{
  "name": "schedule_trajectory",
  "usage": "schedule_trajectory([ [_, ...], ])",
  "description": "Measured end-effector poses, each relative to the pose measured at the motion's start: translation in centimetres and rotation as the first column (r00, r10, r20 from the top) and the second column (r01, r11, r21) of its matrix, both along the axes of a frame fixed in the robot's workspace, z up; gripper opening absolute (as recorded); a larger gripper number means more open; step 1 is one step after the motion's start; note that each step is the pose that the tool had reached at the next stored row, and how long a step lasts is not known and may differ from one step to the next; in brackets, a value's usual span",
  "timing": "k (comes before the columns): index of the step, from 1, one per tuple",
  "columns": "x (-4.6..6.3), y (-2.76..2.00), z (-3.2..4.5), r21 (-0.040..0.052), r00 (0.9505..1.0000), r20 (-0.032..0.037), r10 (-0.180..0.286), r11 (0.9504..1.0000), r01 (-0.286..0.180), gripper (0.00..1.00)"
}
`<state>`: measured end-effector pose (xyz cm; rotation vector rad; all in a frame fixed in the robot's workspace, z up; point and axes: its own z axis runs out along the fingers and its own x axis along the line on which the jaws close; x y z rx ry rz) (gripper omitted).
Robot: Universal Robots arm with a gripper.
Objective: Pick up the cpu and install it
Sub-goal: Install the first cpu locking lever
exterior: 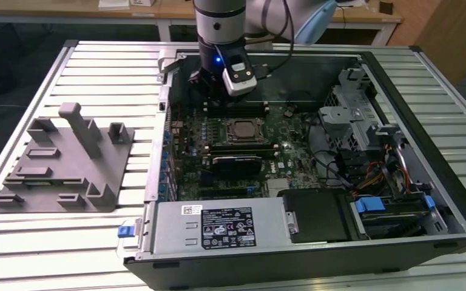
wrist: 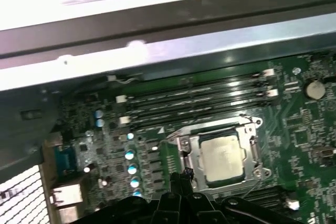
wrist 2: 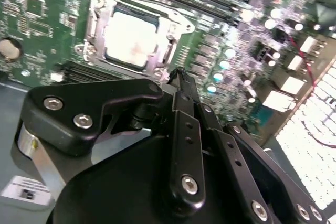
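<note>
bench: pale slatted metal bench point(exterior: 95, 66); carries everything.
case: big black computer case point(exterior: 298, 260), side panel off, lying open-side up on the bench.
arm: silver-grey robot arm point(exterior: 216, 27); comes down into the case at the far end in the exterior view.
board: green motherboard point(exterior: 293, 139) flat on the case floor; seen in both wrist views.
fixture: grey plastic fixture block point(exterior: 63, 163) with upright posts; on the bench at the exterior view's left, close beside the case.
psu: silver power supply box point(exterior: 216, 227) with a white label, in the near corner of the case.
ram slots: row of long black memory slots point(wrist: 199, 98), just beside the socket.
tool: black tool point(wrist 2: 178, 74) with its fingertips together and nothing between them, so closed and empty. It hangs over the board near the socket's corner, apart from the chip. Can't tell if the tip touches the board.
socket: square metal socket frame point(wrist 2: 94, 22) mid-board, around the chip.
cpu: small flat square cpu point(wrist 2: 131, 38) with a silvery-white top; sits flat inside the socket frame, top face up and uncovered. Same placement in the first wrist view point(wrist: 221, 156) and the exterior view point(exterior: 242, 130).
</note>
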<state>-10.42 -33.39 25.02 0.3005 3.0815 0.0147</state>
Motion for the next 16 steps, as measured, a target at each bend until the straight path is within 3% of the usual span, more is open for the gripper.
schedule_trajectory([
  [7,-1.4,-0.07,-0.01,0.0031,1.0000,0.0020,0.000,1.0000,0.000,0.11],
  [9,-1.5,-0.07,-0.01,0.0163,1.0000,0.0019,0.001,0.9999,-0.001,0.11],
  [11,-1.5,-0.07,-0.01,0.0420,1.0000,0.0009,0.003,0.9991,-0.003,0.11],
  [13,-1.6,-0.08,-0.01,0.0600,1.0000,0.0004,0.008,0.9982,-0.008,0.11],
  [16,-1.6,-0.08,-0.04,0.0678,0.9998,0.0005,0.021,0.9975,-0.021,0.11],
])
